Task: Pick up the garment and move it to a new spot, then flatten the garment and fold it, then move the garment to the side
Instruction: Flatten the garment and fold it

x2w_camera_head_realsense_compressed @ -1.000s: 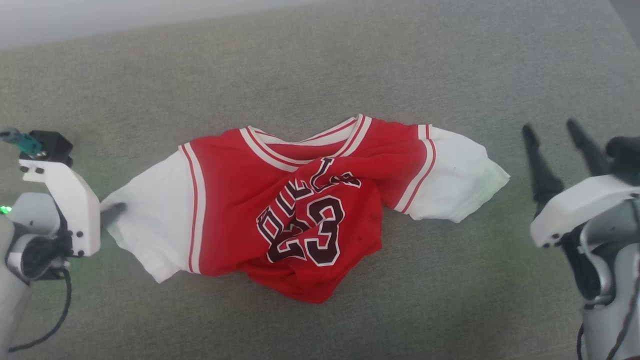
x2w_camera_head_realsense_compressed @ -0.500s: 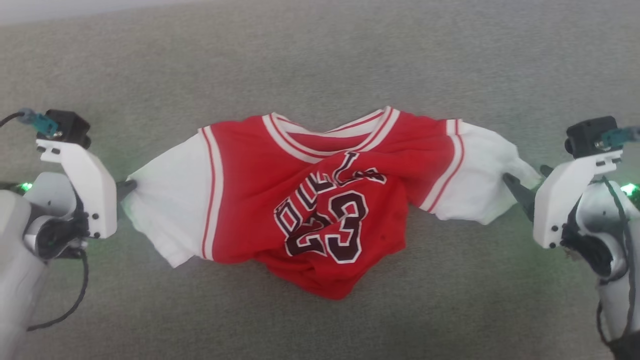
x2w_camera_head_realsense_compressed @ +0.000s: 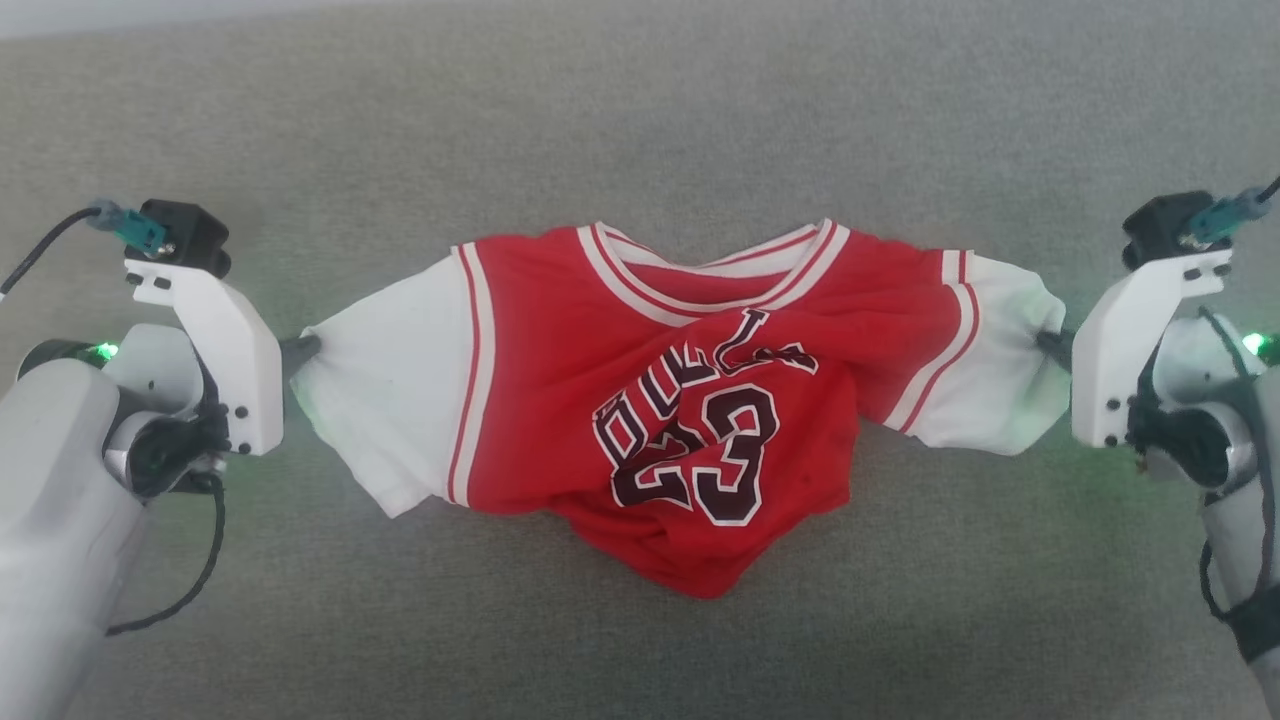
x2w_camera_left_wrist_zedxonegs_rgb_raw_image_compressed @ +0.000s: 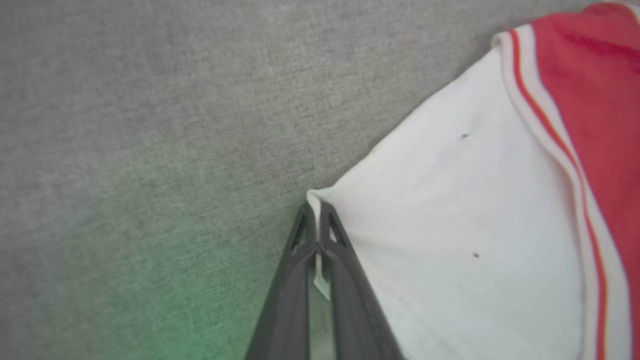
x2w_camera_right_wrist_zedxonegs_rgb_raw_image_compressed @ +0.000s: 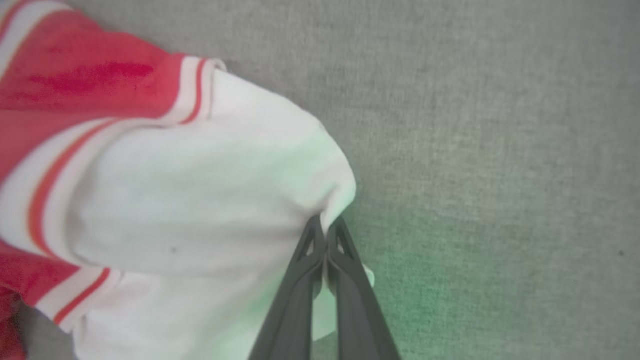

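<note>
- Grey woven fabric surface (x2w_camera_head_realsense_compressed: pixel 640 640) runs under everything, tinged green beside each wrist.
- Nearest the robot, the red jersey T-shirt (x2w_camera_head_realsense_compressed: pixel 540 400) has its hem (x2w_camera_head_realsense_compressed: pixel 700 575) bunched into a crumpled point aimed back at the robot, a little right of centre.
- Just beyond the hem, the black, white-outlined number 23 (x2w_camera_head_realsense_compressed: pixel 725 460) sits tilted, and the arched lettering over it is partly lost in a fold.
- The shirt lies mid-surface. Its long axis runs left to right, sleeve to sleeve, with the neck away from the robot.
- At the left end, the left gripper (x2w_camera_head_realsense_compressed: pixel 305 348) has its fingers clenched on the outer edge of the white left-hand sleeve (x2w_camera_head_realsense_compressed: pixel 390 400). In the left wrist view a sliver of white cloth shows between the closed tips (x2w_camera_left_wrist_zedxonegs_rgb_raw_image_compressed: pixel 316 207).
- At the right end, the right gripper (x2w_camera_head_realsense_compressed: pixel 1048 340) is likewise pinched onto the puckered edge of the right-hand sleeve (x2w_camera_head_realsense_compressed: pixel 1000 390). The right wrist view shows its tips (x2w_camera_right_wrist_zedxonegs_rgb_raw_image_compressed: pixel 326 222) pressed together with white cloth in them.
- Farther off, the red-and-white striped collar (x2w_camera_head_realsense_compressed: pixel 715 275) forms the shirt's far edge.
- Beyond it lies bare grey fabric, ending at a pale strip (x2w_camera_head_realsense_compressed: pixel 100 15) in the top left corner.
</note>
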Controlling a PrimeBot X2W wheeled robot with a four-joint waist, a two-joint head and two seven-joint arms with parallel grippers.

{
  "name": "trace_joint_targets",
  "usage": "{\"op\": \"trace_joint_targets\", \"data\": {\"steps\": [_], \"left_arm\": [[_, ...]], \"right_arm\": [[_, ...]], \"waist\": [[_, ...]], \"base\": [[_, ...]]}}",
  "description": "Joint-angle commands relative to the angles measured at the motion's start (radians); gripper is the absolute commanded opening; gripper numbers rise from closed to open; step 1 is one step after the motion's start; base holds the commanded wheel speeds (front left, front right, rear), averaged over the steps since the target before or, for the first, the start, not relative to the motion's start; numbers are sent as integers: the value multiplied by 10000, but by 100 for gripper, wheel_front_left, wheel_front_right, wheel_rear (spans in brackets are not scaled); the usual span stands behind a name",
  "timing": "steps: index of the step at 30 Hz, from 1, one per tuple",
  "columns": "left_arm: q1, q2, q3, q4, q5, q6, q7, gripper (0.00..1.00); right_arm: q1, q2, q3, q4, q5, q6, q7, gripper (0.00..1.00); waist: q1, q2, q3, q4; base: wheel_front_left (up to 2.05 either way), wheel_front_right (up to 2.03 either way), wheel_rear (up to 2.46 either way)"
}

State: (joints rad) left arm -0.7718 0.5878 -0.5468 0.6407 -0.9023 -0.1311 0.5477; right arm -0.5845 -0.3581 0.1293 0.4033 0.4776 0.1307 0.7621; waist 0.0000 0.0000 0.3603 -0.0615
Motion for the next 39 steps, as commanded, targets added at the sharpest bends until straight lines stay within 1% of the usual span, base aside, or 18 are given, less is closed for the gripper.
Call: {"op": "trace_joint_targets", "data": {"steps": [1, 6, 9, 10, 15, 17, 21, 25, 28, 32, 35, 39], "left_arm": [[-121, -59, -102, 211, 71, 52, -103, 0], [-825, -69, -81, -57, 198, 31, -346, 0], [-1299, -4, -92, -365, 336, 30, -409, 0], [-1299, -4, -92, -365, 336, 30, -409, 0], [-2181, 16, -152, -852, 605, 67, -298, 0], [-2674, 59, -156, -1035, 791, 118, -238, 0], [-3298, 137, -119, -1139, 994, 201, -329, 0], [-3857, 194, -70, -1073, 1167, 200, -434, 0], [-4260, 212, -26, -1002, 1272, 226, -475, 0], [-4648, 131, -69, -812, 1412, 215, -614, 0], [-4934, 65, -70, -646, 1473, 181, -951, 0], [-5460, -93, -18, -329, 1706, 156, -1652, 0]], "right_arm": [[-264, -3, 4, 134, 57, 1, -310, 0], [-857, -4, -297, 28, 43, 1, -1177, 0], [-1325, 140, -583, -139, -157, 1, -1583, 0], [-1325, 140, -583, -139, -157, 1, -1583, 0], [-2061, 573, -830, -492, -521, 1, -2016, 0], [-2623, 848, -927, -625, -708, 1, -2314, 0], [-3331, 1226, -1012, -420, -1000, 1, -2751, 0], [-4025, 1463, -1038, -96, -1229, 1, -3007, 0], [-4484, 1586, -993, 220, -1284, 1, -3041, 0], [-4905, 1447, -670, 685, -1449, 1, -3182, 0], [-5255, 1315, -409, 1028, -1638, 1, -3448, 0], [-5878, 1156, -148, 1557, -1996, 1, -4230, 0]], "waist": [[0, 0, -330, 167], [0, 0, -1083, 400], [0, 0, -1534, 522], [0, 0, -1534, 522], [0, 0, -2278, 671], [0, 0, -2684, 687], [0, 0, -3166, 698], [0, 0, -3540, 703], [0, 0, -3612, 716], [0, 0, -3512, 775], [0, 0, -3176, 809], [0, 0, -2454, 843]], "base": [[0, 0, 0], [0, 0, 0], [0, 0, 0], [0, 0, 0], [0, 0, 0], [0, 0, 0], [0, 0, 0], [0, 0, 0], [0, 0, 0], [0, 0, 0], [0, 0, 0], [0, 0, 0]]}}
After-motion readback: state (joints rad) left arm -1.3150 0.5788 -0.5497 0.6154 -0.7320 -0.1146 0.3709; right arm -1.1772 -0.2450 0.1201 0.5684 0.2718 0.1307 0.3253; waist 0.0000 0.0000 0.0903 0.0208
